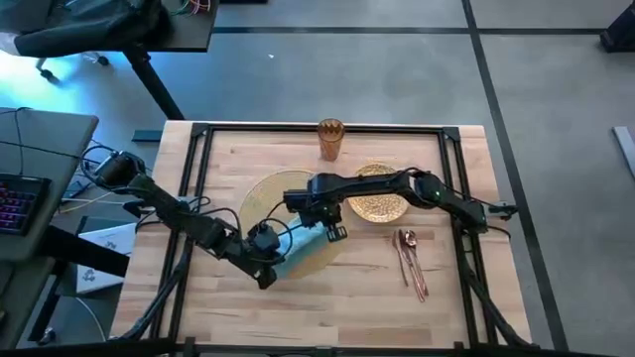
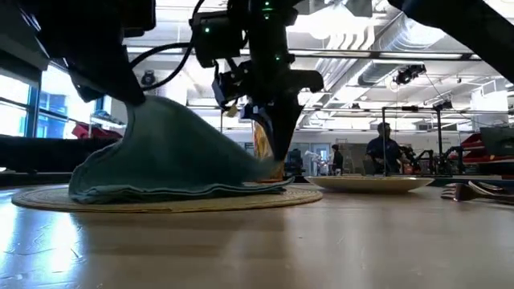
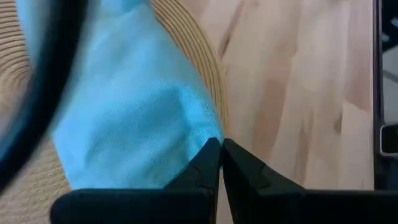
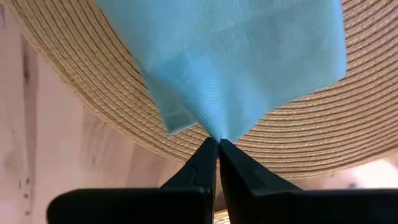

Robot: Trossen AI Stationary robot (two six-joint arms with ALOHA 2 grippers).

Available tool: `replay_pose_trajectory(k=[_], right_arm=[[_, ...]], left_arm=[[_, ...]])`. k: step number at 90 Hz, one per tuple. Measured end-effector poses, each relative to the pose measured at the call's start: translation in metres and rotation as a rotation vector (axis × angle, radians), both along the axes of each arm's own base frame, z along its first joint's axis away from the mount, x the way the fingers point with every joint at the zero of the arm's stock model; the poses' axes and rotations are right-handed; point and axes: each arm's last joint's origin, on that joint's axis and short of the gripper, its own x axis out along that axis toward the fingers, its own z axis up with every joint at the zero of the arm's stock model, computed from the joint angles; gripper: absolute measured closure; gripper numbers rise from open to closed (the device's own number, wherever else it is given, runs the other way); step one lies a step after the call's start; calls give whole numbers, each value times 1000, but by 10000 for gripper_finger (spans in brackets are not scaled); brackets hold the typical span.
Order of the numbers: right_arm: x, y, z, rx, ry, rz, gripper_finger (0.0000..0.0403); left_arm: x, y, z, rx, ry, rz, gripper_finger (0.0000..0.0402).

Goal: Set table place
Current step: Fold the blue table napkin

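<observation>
The light-wood table (image 1: 228, 307) carries a woven placemat (image 1: 260, 193), gold plate (image 1: 377, 203), amber cup (image 1: 330, 139) and cutlery (image 1: 411, 263).

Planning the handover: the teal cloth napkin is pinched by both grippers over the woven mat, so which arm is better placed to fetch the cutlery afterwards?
Right. The right gripper is nearer the copper cutlery; the left gripper sits across the teal cloth napkin.

1 placemat (image 1: 266, 193), 1 napkin (image 1: 303, 243), 1 plate (image 1: 377, 203), 1 cup (image 1: 330, 138)
</observation>
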Motion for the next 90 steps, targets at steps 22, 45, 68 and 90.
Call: replay_pose_trajectory(k=[22,45,68,90], right_arm=[[-6,3,-12,-22,57,-69,403],[-12,12,-31,-3,103,-72,403],[-6,21,-32,50,49,-86,403],[-5,16,-32,64,36,-99,373]], left_arm=[[10,-7,-23,5,59,-80,402],[8,-6,-22,-5,83,-98,402],[7,-7,-22,-11,104,-133,387],[3,-8,-24,-176,208,-176,310]])
